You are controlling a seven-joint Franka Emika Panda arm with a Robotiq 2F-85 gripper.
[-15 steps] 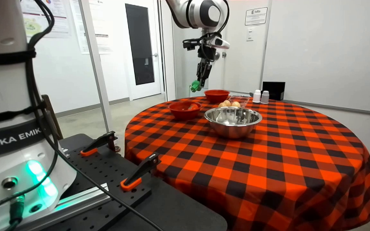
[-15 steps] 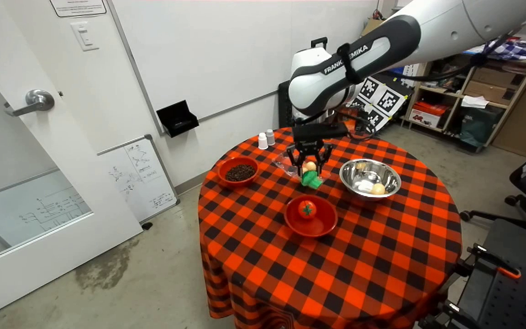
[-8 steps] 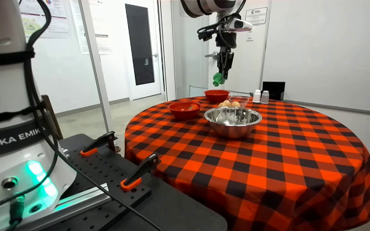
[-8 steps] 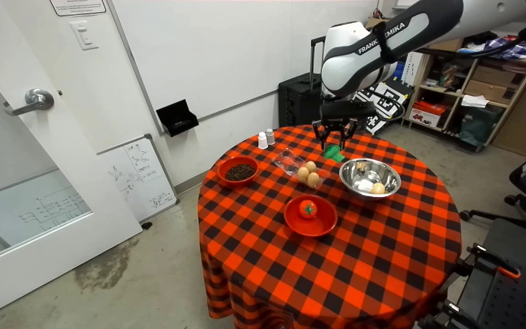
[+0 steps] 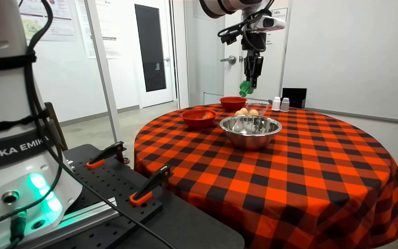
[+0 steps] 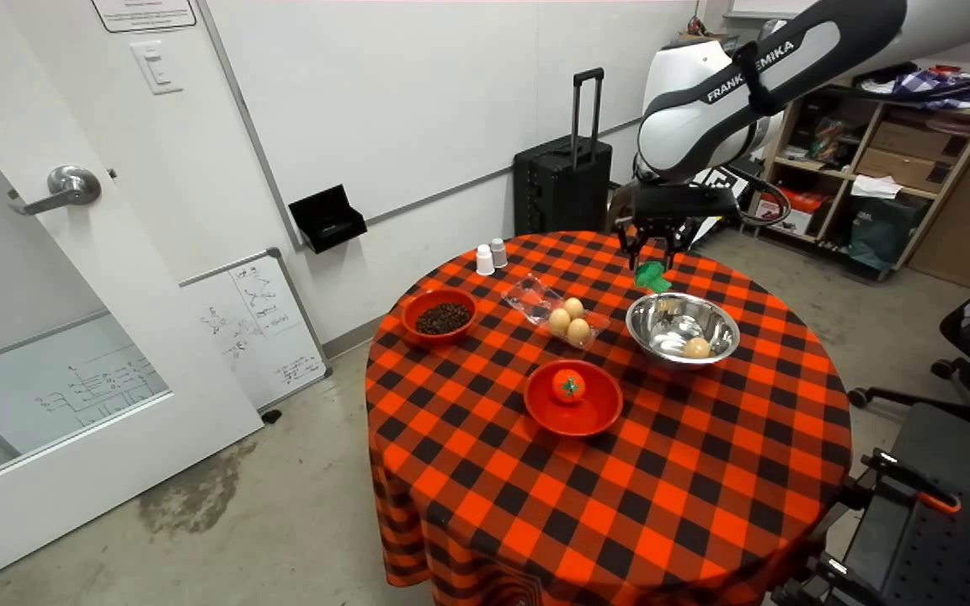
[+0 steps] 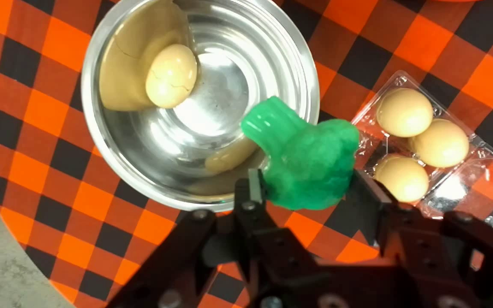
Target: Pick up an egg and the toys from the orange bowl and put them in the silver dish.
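Observation:
My gripper (image 7: 306,182) is shut on a green broccoli-like toy (image 7: 310,158), one finger on each side. In both exterior views the gripper (image 5: 253,84) (image 6: 652,263) holds the toy (image 5: 246,88) (image 6: 652,277) in the air above table height. In the wrist view the toy overlaps the edge of the silver dish (image 7: 272,47). The silver dish (image 5: 250,140) (image 6: 636,337) stands on the table. One egg (image 7: 171,76) (image 6: 696,348) with a cracked shell lies in it. A red tomato-like toy (image 6: 568,385) lies in the nearer orange-red bowl (image 6: 578,422) (image 5: 199,123).
Three eggs (image 6: 567,321) (image 7: 405,112) sit in a clear plastic carton (image 6: 531,299) beside the silver dish. Another orange-red bowl (image 6: 437,338) (image 5: 233,104) holds dark beans. White and grey cups (image 6: 484,259) (image 5: 276,103) stand at the table's far edge.
The gripper has carried the green toy from above the egg carton area across toward the silver dish, moving right in both exterior views. The bowls, eggs and tomato stay where they were.

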